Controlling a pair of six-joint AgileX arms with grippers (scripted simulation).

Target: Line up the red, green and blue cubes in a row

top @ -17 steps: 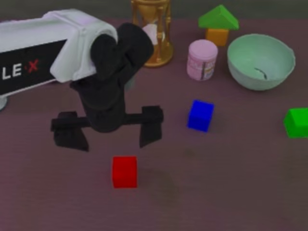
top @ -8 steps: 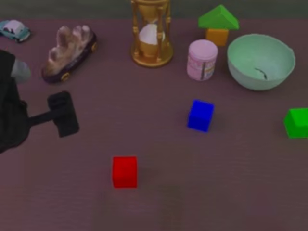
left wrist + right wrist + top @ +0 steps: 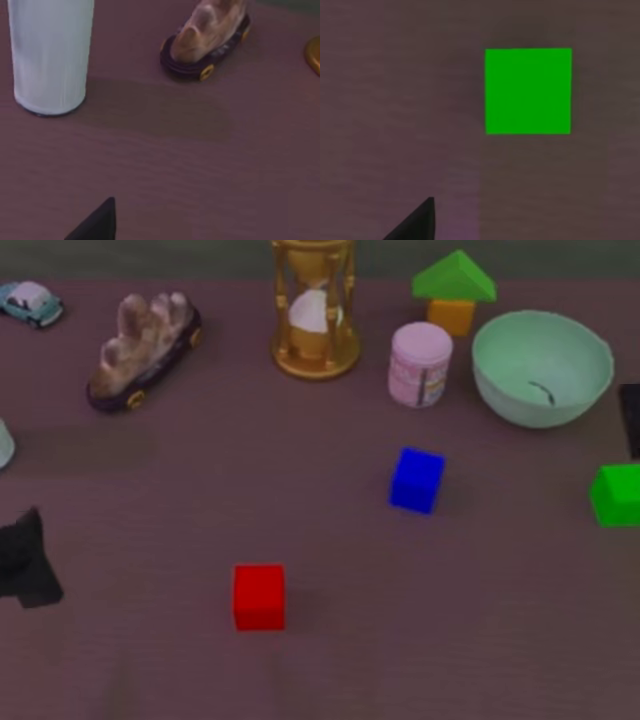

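Left pincer (image 3: 25, 565) shows only as a dark scrap at the left edge of the surface, having swung away from the middle, where a second ago it hung spread wide just above the red cube (image 3: 259, 596); whether its fingers are now open or closed I cannot tell. It carries nothing that can be seen, and the red cube sits alone at the near centre-left, exactly where it was, so that cube looks placed and let go. Right pincer (image 3: 630, 420) has just come into sight as a dark sliver at the right edge, close to the far side of the green cube (image 3: 616, 494); its wrist view looks straight down on that cube (image 3: 528, 91), lying flat and apart from any finger, and again I cannot tell how the fingers stand. My reading is that the work is passing to the right arm, with the green cube next to be fetched. Blue cube (image 3: 417, 479) rests mid-surface, farther back than the red one and well apart from it, unmoved. None of the three yet forms a row, so most of the task remains.
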